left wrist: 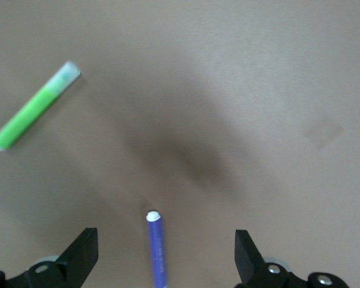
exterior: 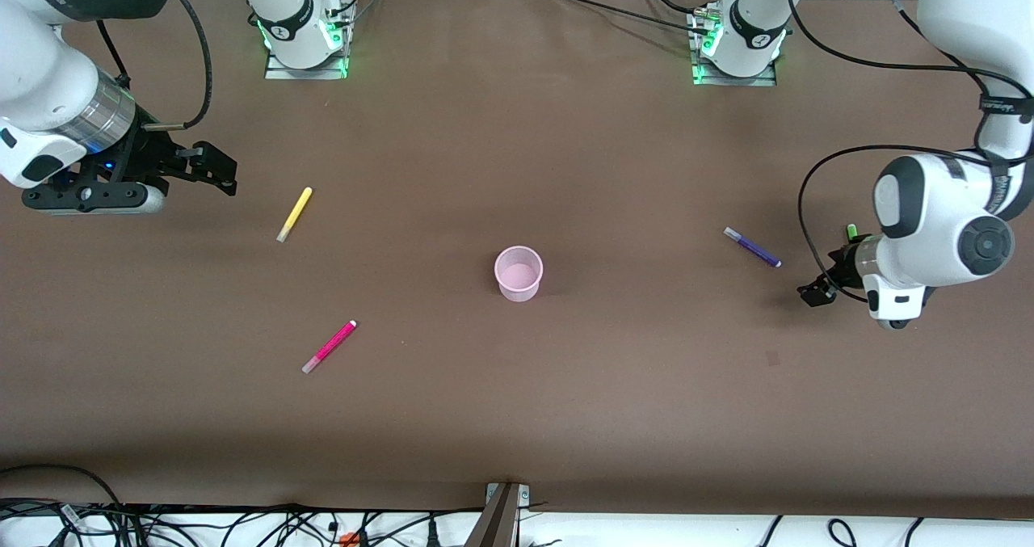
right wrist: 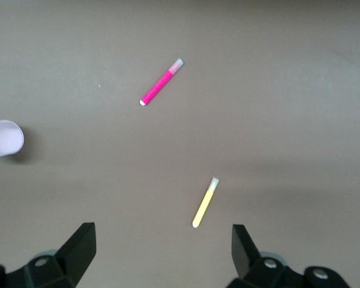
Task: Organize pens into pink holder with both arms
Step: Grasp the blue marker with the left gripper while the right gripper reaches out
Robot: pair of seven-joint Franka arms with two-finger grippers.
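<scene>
The small pale pink plastic holder [exterior: 518, 272] stands mid-table, empty. The slim purple pen [exterior: 752, 247] lies toward the left arm's end, pointing lengthwise between the left gripper's [left wrist: 162, 255] spread fingers. The right gripper [right wrist: 162, 252], also spread and empty, waits near the yellow pen [exterior: 295, 213].

Four pens lie on the desk [exterior: 517, 418], one of each colour: one yellow pen [exterior: 294, 214], one magenta-pink pen [exterior: 329, 347], one purple pen [exterior: 752, 247] and one light green pen [left wrist: 35, 114], the last mostly hidden under the left arm in the front view. One pink holder [exterior: 519, 273] stands upright. Two arms carry one claw each: the left claw [exterior: 817, 291] and the right claw [exterior: 212, 167].
</scene>
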